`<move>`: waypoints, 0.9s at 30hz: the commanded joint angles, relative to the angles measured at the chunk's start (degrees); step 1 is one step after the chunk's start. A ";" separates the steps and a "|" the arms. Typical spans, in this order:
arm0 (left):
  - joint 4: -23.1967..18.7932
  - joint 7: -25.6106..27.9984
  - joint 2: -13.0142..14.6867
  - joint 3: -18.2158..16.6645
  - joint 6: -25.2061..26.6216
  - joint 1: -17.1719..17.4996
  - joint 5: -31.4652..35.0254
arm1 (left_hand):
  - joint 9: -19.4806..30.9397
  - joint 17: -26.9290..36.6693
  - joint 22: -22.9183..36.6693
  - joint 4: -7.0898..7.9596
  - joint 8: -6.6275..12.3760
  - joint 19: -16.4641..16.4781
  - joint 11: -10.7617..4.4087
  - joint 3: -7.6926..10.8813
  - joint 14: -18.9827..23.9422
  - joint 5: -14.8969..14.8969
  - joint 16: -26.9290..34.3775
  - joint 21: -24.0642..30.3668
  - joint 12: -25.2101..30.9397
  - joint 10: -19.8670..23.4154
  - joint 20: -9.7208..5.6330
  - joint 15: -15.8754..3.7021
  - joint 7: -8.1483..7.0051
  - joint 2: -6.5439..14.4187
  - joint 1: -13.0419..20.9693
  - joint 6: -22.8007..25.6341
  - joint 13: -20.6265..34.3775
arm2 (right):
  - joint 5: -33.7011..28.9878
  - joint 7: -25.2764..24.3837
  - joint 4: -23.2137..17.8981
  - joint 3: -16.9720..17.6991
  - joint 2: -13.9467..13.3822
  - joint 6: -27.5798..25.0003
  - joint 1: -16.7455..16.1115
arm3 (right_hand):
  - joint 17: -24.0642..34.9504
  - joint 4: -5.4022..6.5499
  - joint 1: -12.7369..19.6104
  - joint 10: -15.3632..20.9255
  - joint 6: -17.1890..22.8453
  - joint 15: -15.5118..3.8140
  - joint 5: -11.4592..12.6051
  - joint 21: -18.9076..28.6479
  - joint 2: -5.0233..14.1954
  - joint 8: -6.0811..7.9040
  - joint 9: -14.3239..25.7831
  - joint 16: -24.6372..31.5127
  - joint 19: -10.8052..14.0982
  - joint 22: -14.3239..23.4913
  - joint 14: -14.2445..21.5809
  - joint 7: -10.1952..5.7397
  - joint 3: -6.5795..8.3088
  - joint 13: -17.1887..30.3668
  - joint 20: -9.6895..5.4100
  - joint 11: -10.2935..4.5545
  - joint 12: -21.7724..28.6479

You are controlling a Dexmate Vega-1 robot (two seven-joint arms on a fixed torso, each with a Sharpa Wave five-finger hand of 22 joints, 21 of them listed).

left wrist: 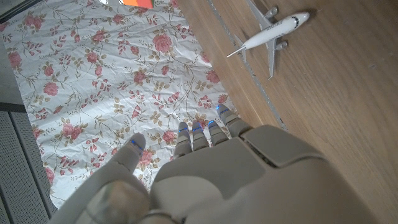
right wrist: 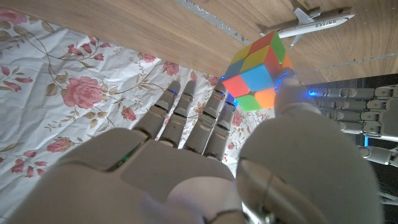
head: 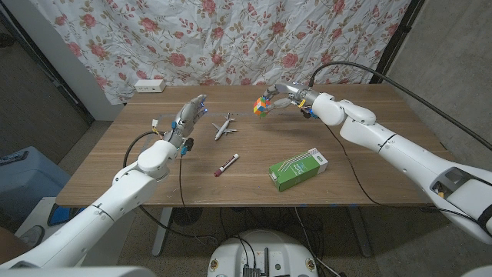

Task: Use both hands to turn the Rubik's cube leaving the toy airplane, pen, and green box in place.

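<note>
While a floral sheet (head: pixel 231 38) hangs behind the wooden table (head: pixel 369 177), the right hand (head: pixel 286 95) pinches the cube (head: pixel 264 105) above the far edge. Left hand (head: pixel 188 117) is raised with fingers spread, holding nothing, left of the plane (head: pixel 224 127); pen (head: pixel 225 165) and box (head: pixel 298 169) lie nearer.

Brown wood grain across the tabletop (head: pixel 369 185). Behind, a white curtain (head: pixel 231 38) printed with pink roses and green leaves. Rubik's cube (head: pixel 263 105) in orange, blue, green, yellow and red squares. Toy airplane (head: pixel 224 127) white with grey engines. Pen (head: pixel 226 165) white with a dark red tip. Green box (head: pixel 298 169) with a white end and pale stripes. White power strip (head: pixel 149 85) at the far edge. Both arms white; left hand (head: pixel 190 117) and right hand (head: pixel 288 95) grey, blue at the fingertips.
</note>
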 commanded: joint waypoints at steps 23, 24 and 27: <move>-13.72 3.87 6.72 2.15 12.97 -1.04 13.72 | 0.16 0.77 0.54 3.66 -0.17 -1.50 1.12 -3.16 -2.52 0.26 -0.04 -0.01 -0.43 -1.89 -0.90 -1.93 -4.46 1.69 -1.89 1.22 0.32 | 11.18 -15.89 -5.51 5.23 3.13 -5.19 -10.96 | 0.43 0.02 0.67 1.33 2.47 -7.98 -0.67 0.10 1.35 0.54 -0.05 0.85 0.62 0.09 1.22 -1.21 -0.49 0.66 0.50 -0.01 0.00; -14.25 4.16 6.85 2.35 13.66 -1.09 14.47 | 0.16 0.78 0.54 3.72 -0.17 -1.67 1.13 -3.25 -2.69 0.27 -0.07 -0.06 -0.45 -2.01 -0.96 -1.96 -4.53 1.70 -1.89 1.21 0.32 | 11.18 -16.00 -5.72 5.15 3.08 -5.31 -11.11 | 0.43 0.02 0.68 1.34 2.47 -7.99 -0.67 0.10 1.36 0.54 -0.06 0.85 0.62 0.09 1.22 -1.21 -0.50 0.66 0.50 -0.01 0.00; -15.14 4.94 6.75 2.84 14.28 -0.98 16.31 | 0.16 0.78 0.54 3.84 -0.21 -1.97 1.09 -3.45 -2.89 0.30 -0.06 -0.12 -0.44 -2.17 -1.04 -2.03 -4.82 1.73 -1.88 1.13 0.32 | 11.48 -16.68 -6.13 5.09 3.30 -5.66 -11.64 | 0.44 0.01 0.71 1.40 2.53 -7.98 -0.73 0.09 1.41 0.54 -0.07 0.90 0.62 0.09 1.30 -1.21 -0.52 0.70 0.50 -0.01 0.00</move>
